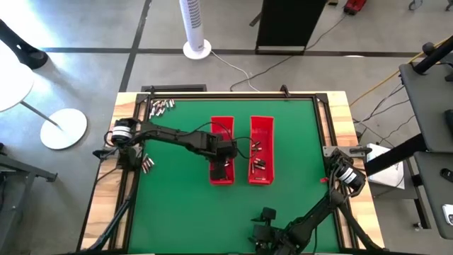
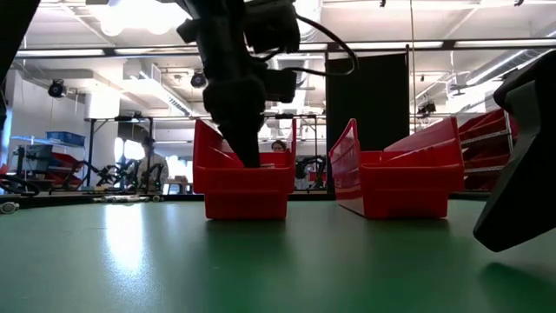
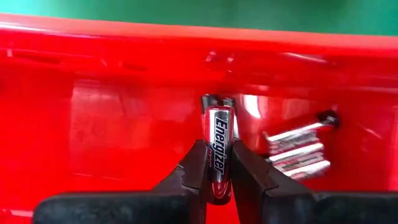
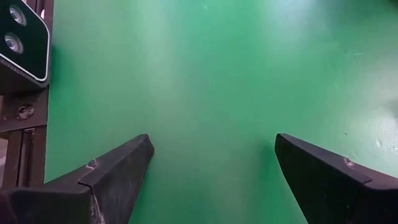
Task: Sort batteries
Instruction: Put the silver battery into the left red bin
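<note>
One battery [image 3: 216, 152] sits pinched between the fingers of the left gripper [image 3: 217, 163], which is lowered into the left red tray [image 1: 212, 127]; the jaws are nearly together, closed on the cell's lower half, so its capped end stands out ahead of the fingertips toward the tray floor. Just beyond and to one side of that gripper, a small cluster of batteries already in the tray [image 3: 297, 152] lies side by side against the wall. I judge the held cell to be small, rigid and fairly dense for its size, with a smooth glossy wrapper and a round section, so it can roll or twist in flat fingers; a hold across the middle of the barrel, with the fingers square to its length, looks safest, and the present hold is a little low. It should not be fragile, so a short drop into the tray would do no harm, though it may bounce or roll against its neighbours. More loose batteries [image 1: 161, 106] lie on the green mat [image 1: 170, 205] well behind the left arm, near the far corner, and another few [image 1: 146, 165] rest close beside its base. The second red tray [image 1: 262, 127] stands just beside the first. The right gripper [image 4: 211, 165] waits with its jaws spread wide over bare mat near the table's front edge, holding nothing.
</note>
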